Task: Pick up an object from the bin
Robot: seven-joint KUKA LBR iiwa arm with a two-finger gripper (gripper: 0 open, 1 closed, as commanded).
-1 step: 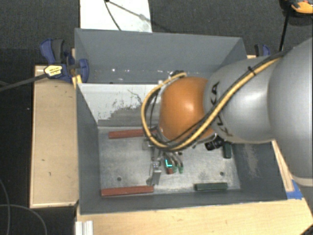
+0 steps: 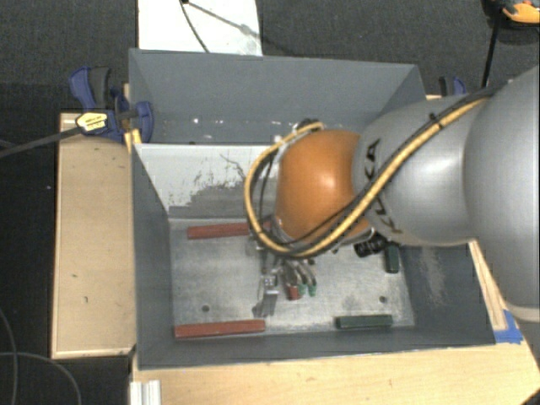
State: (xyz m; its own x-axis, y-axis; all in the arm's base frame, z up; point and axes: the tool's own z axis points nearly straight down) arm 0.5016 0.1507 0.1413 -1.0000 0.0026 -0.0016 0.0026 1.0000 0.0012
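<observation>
Two-finger gripper (image 2: 270, 300), jaw state impossible to tell, is hovering low in grey metal bin (image 2: 156, 251) near flat reddish-brown bar (image 2: 219, 329), probably best straddled across its narrow width.

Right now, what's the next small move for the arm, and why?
Probably nudge the gripper a little toward the front of the bin, over the red-brown stick lying along the front wall. The gripper is over the middle of the floor, and that stick's right end is nearest it; the green bar and the other red-brown stick lie farther off.
</observation>
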